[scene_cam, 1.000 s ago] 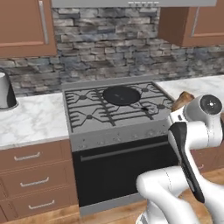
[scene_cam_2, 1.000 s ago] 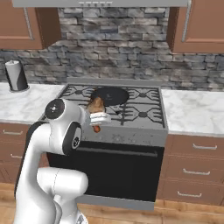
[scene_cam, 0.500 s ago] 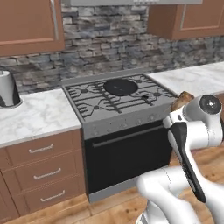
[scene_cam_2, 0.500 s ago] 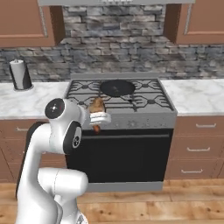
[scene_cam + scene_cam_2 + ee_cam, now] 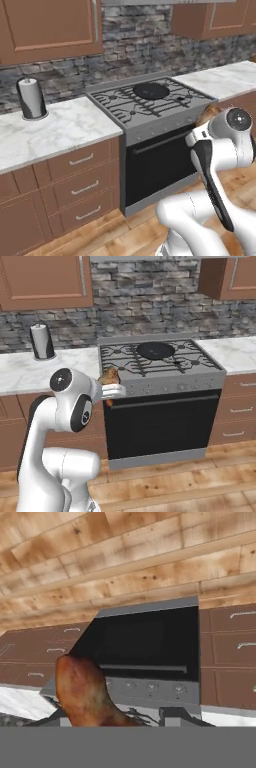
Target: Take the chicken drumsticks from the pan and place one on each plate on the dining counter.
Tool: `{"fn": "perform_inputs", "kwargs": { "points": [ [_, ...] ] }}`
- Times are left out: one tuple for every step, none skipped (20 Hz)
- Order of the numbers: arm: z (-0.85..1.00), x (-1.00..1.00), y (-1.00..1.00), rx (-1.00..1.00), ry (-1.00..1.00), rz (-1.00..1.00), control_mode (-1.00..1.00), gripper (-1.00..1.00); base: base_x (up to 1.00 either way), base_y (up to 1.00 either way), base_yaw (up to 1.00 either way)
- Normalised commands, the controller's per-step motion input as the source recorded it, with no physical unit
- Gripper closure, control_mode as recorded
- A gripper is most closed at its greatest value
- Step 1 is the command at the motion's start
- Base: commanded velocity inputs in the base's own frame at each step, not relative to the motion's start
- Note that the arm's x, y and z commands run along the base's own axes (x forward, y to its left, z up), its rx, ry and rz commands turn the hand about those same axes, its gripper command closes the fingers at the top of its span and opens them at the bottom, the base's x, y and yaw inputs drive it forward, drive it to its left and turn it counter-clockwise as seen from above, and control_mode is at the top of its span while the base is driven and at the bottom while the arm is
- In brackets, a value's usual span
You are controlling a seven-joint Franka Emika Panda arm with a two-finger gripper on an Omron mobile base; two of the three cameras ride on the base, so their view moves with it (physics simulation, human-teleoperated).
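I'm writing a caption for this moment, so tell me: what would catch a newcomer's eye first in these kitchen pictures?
First, the white arm's gripper in front of the stove, shut on a golden-brown chicken drumstick held out in the air. Next, the round black pan sitting on the back burner of the stove top. Then the paper towel roll standing alone on the marble counter to the left of the stove.

We noted that the base backed off and turned: the stove (image 5: 150, 102) with its pan (image 5: 150, 90) sat smaller and farther away, and more wood floor (image 5: 100, 240) showed. Our pincer (image 5: 111, 390) kept its drumstick (image 5: 109, 377).
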Motion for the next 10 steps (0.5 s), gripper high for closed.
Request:
{"fn": "perform_inputs", "kwargs": {
  "points": [
    [0.00, 0.00, 0.00, 0.00, 0.00, 0.00, 1.00, 1.00, -0.69, 0.88, -0.32],
    [0.00, 0.00, 0.00, 0.00, 0.00, 0.00, 1.00, 1.00, -0.65, 0.90, -0.33],
    [0.00, 0.00, 0.00, 0.00, 0.00, 0.00, 1.00, 1.00, -0.64, 0.93, -0.34],
    [0.00, 0.00, 0.00, 0.00, 0.00, 0.00, 1.00, 1.00, -0.61, 0.93, -0.35],
    [0.00, 0.00, 0.00, 0.00, 0.00, 0.00, 1.00, 1.00, -0.62, 0.91, -0.35],
    [0.00, 0.00, 0.00, 0.00, 0.00, 0.00, 1.00, 1.00, -0.63, 0.91, -0.35],
    [0.00, 0.00, 0.00, 0.00, 0.00, 0.00, 1.00, 1.00, -0.62, 0.88, -0.36],
    [0.00, 0.00, 0.00, 0.00, 0.00, 0.00, 1.00, 1.00, -0.60, 0.90, -0.37],
    [0.00, 0.00, 0.00, 0.00, 0.00, 0.00, 1.00, 1.00, -0.56, 0.91, -0.38],
    [0.00, 0.00, 0.00, 0.00, 0.00, 0.00, 1.00, 1.00, -0.50, 0.99, -0.39]
  ]
}}
